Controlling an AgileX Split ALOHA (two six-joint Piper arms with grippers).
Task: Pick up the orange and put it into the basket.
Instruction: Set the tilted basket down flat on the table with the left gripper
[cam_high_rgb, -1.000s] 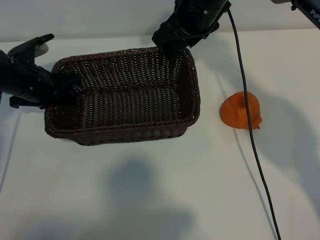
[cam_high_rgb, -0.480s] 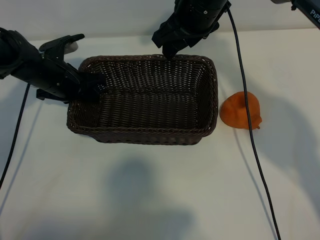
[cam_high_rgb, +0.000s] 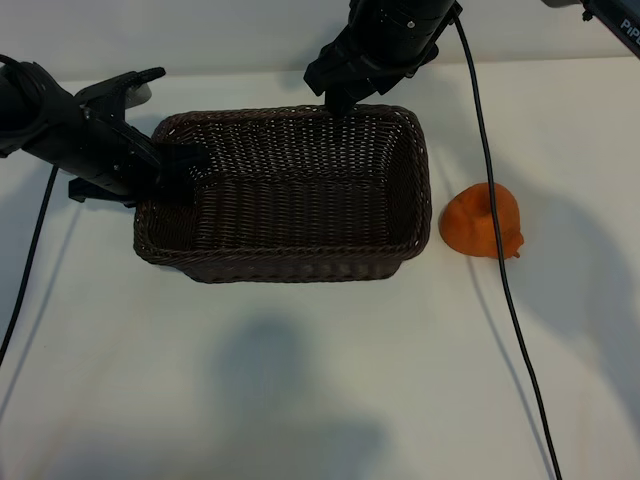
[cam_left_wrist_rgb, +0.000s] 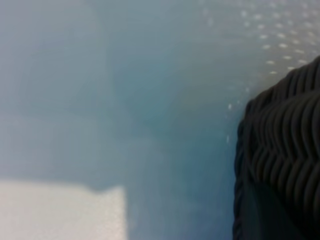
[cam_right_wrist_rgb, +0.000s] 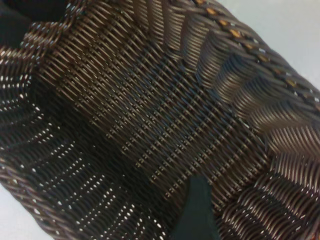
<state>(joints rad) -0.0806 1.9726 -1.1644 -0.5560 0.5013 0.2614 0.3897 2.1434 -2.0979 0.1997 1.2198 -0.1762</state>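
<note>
Basket (cam_high_rgb: 290, 262) long axis left-right; left end effector (cam_high_rgb: 178, 168) clamps its rim; right end effector (cam_high_rgb: 340, 100) open.

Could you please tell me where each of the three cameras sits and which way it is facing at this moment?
Exterior: above the table, looking steeply down on the basket, the orange beside it, the left gripper on the basket's left wall and the right gripper over its far rim.
Left wrist: on the left arm, close against the basket's outer weave and the table; one dark fingertip shows.
Right wrist: on the right arm, looking down into the basket; one dark fingertip shows.
All three views share the basket.
</note>
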